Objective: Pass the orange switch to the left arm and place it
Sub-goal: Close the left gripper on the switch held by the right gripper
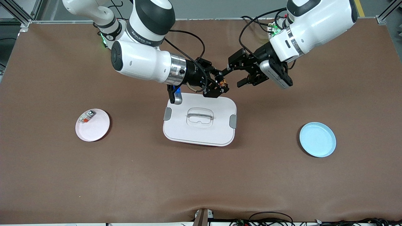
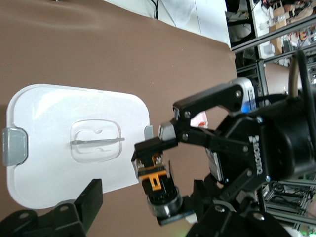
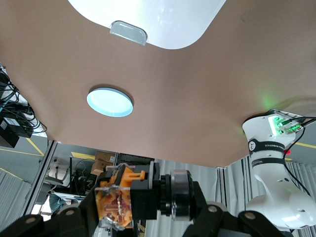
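Note:
The orange switch [image 1: 223, 83] is a small black part with an orange end. My right gripper [image 1: 220, 84] is shut on it and holds it in the air over the table, just off the edge of the white box [image 1: 200, 121]. It also shows in the right wrist view [image 3: 129, 198] and in the left wrist view [image 2: 157, 183]. My left gripper [image 1: 234, 77] is open, with one finger on either side of the switch and not touching it. In the left wrist view its fingers [image 2: 91, 198] stand wide apart around the switch.
A pink plate [image 1: 97, 128] with a small white-grey piece [image 1: 86, 116] lies toward the right arm's end. An empty blue plate [image 1: 317, 139] lies toward the left arm's end and shows in the right wrist view [image 3: 109, 102]. Cables run along the table's nearest edge.

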Controlling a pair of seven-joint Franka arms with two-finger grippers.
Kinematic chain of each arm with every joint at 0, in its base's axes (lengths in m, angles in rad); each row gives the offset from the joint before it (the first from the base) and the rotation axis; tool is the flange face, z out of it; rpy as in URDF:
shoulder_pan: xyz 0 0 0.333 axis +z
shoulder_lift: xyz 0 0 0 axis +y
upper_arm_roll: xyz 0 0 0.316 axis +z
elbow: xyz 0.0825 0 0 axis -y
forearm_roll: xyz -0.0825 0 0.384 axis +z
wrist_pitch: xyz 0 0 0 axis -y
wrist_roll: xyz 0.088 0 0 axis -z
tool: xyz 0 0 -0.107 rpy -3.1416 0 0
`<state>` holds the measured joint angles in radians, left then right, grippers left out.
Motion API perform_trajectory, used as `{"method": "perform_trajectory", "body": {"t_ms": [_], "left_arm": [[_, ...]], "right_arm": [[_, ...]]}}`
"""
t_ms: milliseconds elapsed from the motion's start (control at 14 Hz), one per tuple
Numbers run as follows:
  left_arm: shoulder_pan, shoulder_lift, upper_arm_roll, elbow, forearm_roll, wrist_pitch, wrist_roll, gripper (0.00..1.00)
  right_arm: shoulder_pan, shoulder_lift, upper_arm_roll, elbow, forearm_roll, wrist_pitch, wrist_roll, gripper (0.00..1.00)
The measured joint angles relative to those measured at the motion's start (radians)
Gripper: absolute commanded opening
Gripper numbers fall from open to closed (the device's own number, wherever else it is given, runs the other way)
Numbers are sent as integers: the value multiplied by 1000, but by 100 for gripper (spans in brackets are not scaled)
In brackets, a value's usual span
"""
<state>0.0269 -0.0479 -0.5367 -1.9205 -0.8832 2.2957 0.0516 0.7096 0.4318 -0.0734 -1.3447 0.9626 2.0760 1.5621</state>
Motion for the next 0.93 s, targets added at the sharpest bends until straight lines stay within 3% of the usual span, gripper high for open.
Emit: {"method": "perform_trajectory", "body": {"t_ms": [214, 499, 855, 926], "left_arm": [[-1, 34, -29, -1, -32, 66, 0, 75], [-2, 67, -51, -1, -73, 101, -15, 59], [-2, 83, -65, -1, -74, 106, -73, 5], [-2, 84, -67, -1, -76, 109, -90, 0]], "right_arm": [[0, 0, -1, 0, 0, 0, 0, 6], [0, 0, -1, 0, 0, -2, 0, 6], [0, 0, -1, 0, 0, -3, 0, 6], [0, 0, -1, 0, -1, -2, -1, 6]]}}
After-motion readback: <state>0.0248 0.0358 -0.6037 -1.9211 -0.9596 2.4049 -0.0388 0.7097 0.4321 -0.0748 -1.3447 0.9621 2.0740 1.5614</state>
